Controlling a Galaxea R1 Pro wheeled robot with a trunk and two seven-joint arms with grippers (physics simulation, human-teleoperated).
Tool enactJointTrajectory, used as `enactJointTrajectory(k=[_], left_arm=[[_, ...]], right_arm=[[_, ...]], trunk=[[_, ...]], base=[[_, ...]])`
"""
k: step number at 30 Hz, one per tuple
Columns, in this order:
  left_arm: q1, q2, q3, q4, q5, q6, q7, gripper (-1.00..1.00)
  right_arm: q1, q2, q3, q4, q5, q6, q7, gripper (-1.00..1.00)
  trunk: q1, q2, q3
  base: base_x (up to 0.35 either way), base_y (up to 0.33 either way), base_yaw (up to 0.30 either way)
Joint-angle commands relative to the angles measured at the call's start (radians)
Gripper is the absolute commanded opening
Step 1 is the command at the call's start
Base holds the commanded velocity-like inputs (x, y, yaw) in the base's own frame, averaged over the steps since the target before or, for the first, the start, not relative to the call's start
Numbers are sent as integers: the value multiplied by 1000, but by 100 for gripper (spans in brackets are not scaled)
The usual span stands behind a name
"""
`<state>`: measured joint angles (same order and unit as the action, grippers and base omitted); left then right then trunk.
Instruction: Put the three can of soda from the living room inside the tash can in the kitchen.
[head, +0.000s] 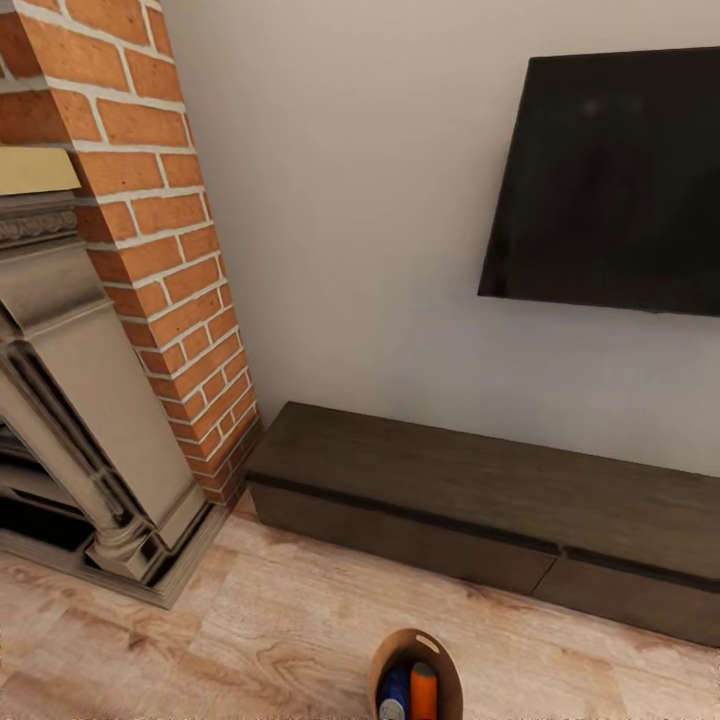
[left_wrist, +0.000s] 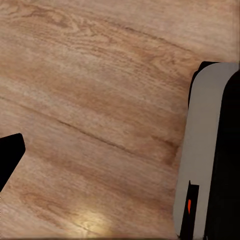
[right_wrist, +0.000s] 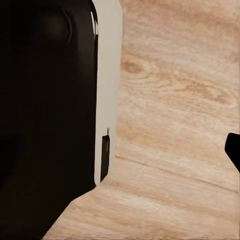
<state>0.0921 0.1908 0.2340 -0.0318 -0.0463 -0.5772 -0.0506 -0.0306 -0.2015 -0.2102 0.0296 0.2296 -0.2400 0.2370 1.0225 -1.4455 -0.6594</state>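
Observation:
In the head view, the tash can (head: 398, 650) sits at the bottom edge, its brown inside and oval handle slot facing me. Inside it stand a blue can of soda (head: 393, 692) and an orange can of soda (head: 424, 690), side by side; the picture's edge cuts off their lower parts. The bin rests on the wood floor. A dark fingertip (left_wrist: 10, 156) pokes in at the border of the left wrist view, above wood floor. Another dark fingertip (right_wrist: 233, 149) shows at the border of the right wrist view. Neither view shows how the jaws stand.
I face a living room wall with a dark TV (head: 610, 180) above a long dark low cabinet (head: 480, 500). A red brick fireplace (head: 150, 250) with a grey mantel stands at the left. Light wood floor (head: 230, 620) lies between me and them. The robot's white and black body (left_wrist: 210, 150) edges both wrist views.

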Motion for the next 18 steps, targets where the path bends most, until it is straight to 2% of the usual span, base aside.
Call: enactJointTrajectory(k=[1,5,9,18], left_arm=[[0,-1,-1,0,0,0,0,100],[0,-2,-2,0,-1,0,0,100],[0,-2,-3,0,-3,-1,-1,100],[0,-3,-4,0,-5,-10,-4,100]], right_arm=[[17,-1,-2,1,0,-7,0,100],[52,-2,-3,1,0,-36,-1,100],[102,-10,-4,3,-1,-102,-1,100],[146,-17,-5,8,-6,-126,-1,100]], trunk=[[-4,7,2],[-19,35,8],[-35,63,14],[-69,126,34]], base=[[0,0,0],[0,0,0],[0,0,0],[0,0,0]])
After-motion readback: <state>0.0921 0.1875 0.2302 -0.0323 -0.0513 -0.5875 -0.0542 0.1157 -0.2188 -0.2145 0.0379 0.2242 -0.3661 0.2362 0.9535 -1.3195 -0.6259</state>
